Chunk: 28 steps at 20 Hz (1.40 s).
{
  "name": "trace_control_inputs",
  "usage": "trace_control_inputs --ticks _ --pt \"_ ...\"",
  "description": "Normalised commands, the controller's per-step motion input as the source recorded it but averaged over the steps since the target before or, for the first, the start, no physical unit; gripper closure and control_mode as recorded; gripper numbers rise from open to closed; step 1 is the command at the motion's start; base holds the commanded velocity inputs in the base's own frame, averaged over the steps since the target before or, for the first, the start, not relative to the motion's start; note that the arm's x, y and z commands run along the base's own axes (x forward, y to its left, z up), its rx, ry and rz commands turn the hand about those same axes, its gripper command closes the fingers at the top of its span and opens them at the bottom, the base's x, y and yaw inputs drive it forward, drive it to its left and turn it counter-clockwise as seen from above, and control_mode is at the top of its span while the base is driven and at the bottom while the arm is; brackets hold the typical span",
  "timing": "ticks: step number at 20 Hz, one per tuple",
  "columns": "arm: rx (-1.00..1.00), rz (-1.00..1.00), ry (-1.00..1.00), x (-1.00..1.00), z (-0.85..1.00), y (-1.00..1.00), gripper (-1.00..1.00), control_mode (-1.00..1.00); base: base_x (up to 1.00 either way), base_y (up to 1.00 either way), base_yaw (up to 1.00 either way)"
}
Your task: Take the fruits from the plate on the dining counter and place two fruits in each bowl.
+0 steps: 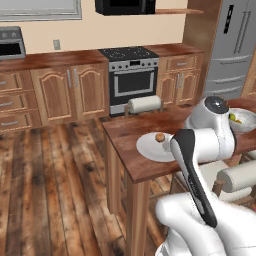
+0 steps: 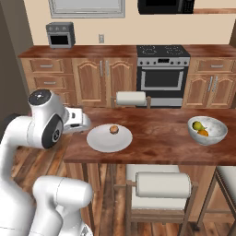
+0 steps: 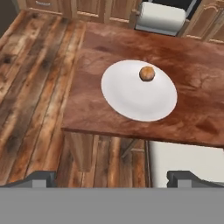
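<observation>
A tan-orange fruit [image 3: 147, 73] [image 2: 113, 129] [image 1: 160, 137] lies alone on the flat pale plate [image 3: 131, 96] [image 2: 103, 140] [image 1: 147, 147], near the left end of the dark dining counter [image 3: 197, 87] [image 2: 161, 138]. Farther right on the counter stands a deep pale bowl [image 2: 216, 133] [image 1: 247, 125] holding a yellow-green pear [image 2: 197, 125] [image 1: 232, 117] and an orange [image 2: 203, 133]. My gripper [image 3: 113, 178] hovers open and empty above the counter's left end, short of the plate and looking down at it, its fingertips [image 3: 41, 178] spread wide.
A chair's padded backrest shows at the counter's far edge behind the plate. A stool with a pale cushion [image 2: 163, 184] [image 3: 183, 159] sits under the near edge. Wooden floor lies left of the counter; cabinets and an oven [image 2: 162, 76] line the back wall.
</observation>
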Motion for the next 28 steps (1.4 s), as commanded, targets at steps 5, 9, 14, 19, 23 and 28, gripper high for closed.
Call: trace_control_inputs --ticks 5,9,14,19,23,28 --pt "0.01 -0.23 0.28 1.0 0.0 -0.42 -1.0 -1.0 0.0 0.0 0.0" --pt "0.01 -0.13 0.31 0.99 -0.22 -0.77 -1.0 -1.0 0.0 0.0 0.0" --pt "0.0 0.01 0.24 0.87 -0.26 -0.6 -1.0 -1.0 0.0 0.0 0.0" --pt "0.03 0.18 0.05 0.67 -0.54 -0.22 -1.0 -1.0 0.0 0.0 0.0" --pt "0.03 0.18 -0.12 0.32 -0.49 0.02 -1.0 -1.0 0.0 0.0 0.0" --pt "0.03 0.08 -0.15 0.69 -0.46 0.12 -1.0 -1.0 0.0 0.0 0.0"
